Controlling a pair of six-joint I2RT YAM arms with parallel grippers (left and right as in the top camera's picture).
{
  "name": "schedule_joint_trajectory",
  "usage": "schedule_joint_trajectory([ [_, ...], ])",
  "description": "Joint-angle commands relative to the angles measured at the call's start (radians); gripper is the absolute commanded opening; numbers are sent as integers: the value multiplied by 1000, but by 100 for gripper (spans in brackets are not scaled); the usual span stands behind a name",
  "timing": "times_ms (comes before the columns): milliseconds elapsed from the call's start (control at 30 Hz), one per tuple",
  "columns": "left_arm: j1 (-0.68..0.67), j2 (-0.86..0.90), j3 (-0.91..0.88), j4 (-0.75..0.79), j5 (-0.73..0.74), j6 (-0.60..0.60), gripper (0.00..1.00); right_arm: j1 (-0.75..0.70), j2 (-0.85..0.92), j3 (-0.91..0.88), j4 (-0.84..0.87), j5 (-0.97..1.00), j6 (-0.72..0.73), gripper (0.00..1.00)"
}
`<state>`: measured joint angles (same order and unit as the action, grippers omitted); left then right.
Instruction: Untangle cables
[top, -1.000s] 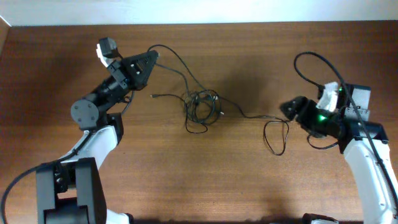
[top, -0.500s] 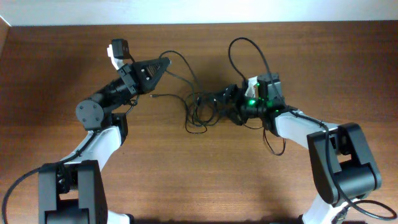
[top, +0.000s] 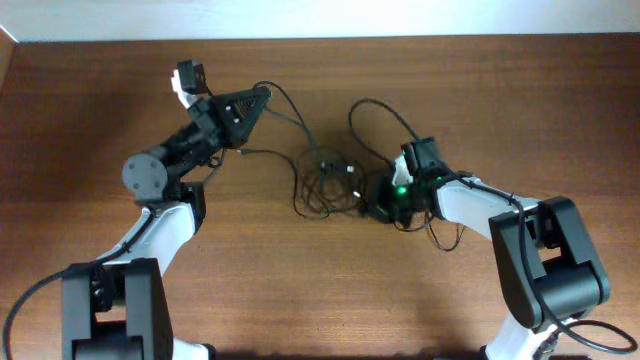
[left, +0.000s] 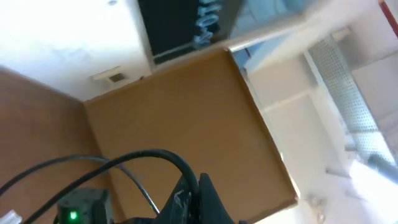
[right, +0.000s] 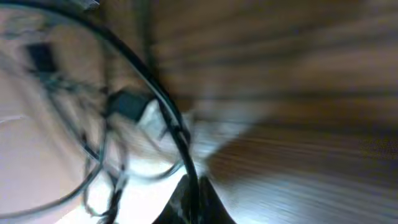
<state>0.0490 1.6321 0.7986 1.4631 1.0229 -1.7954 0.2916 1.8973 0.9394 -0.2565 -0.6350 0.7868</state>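
The right gripper (top: 373, 207) has swung in from the right edge of the counter (top: 300, 300) to its middle, and the strand that ran out taut toward that edge is no longer stretched; the left gripper (top: 262, 97) has shifted only slightly along the far edge; the right gripper now sits low, touching the right side of the cables (top: 325, 180), its wrist view is smeared and its jaws are closed; the left gripper is pinched narrow on one strand, which arcs from its tip down into the clump; the cables lie knotted at the middle of the counter, between the two grippers, with one small loop trailing beside the right arm.
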Motion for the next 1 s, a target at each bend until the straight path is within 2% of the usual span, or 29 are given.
schedule_joint_trajectory([
  [0,-1,-17,8,-152,-37,21,0,-83,-50,-5,-158,200,-185,4],
  [133,-1,-17,8,-245,-43,58,0,-228,-102,-5,-333,395,-259,4],
  [267,-1,-17,8,-246,-57,59,0,-328,-102,-5,-385,497,-260,4],
  [333,6,-17,8,-246,-150,72,0,-388,-102,-5,-384,555,-260,4],
  [433,90,-17,8,-275,-185,269,0,-488,-102,-5,-386,589,-268,4],
  [500,165,-17,8,-378,-183,393,0,-541,-102,-5,-387,638,-282,4],
  [567,236,-17,8,-632,-175,594,0,-609,-102,-5,-391,643,-309,4],
  [633,242,-17,8,-858,-187,758,0,-620,-102,-5,-391,643,-309,4],
  [700,242,-17,8,-1065,-240,871,0,-618,-102,-5,-390,643,-309,4],
  [800,242,-17,8,-1159,-257,915,0,-618,-102,-5,-387,643,-309,4],
  [900,242,-41,8,-1143,-175,914,0,-618,-102,-5,-376,643,-309,4],
  [967,239,-90,8,-1064,-116,886,0,-618,-102,-5,-371,642,-309,4],
])
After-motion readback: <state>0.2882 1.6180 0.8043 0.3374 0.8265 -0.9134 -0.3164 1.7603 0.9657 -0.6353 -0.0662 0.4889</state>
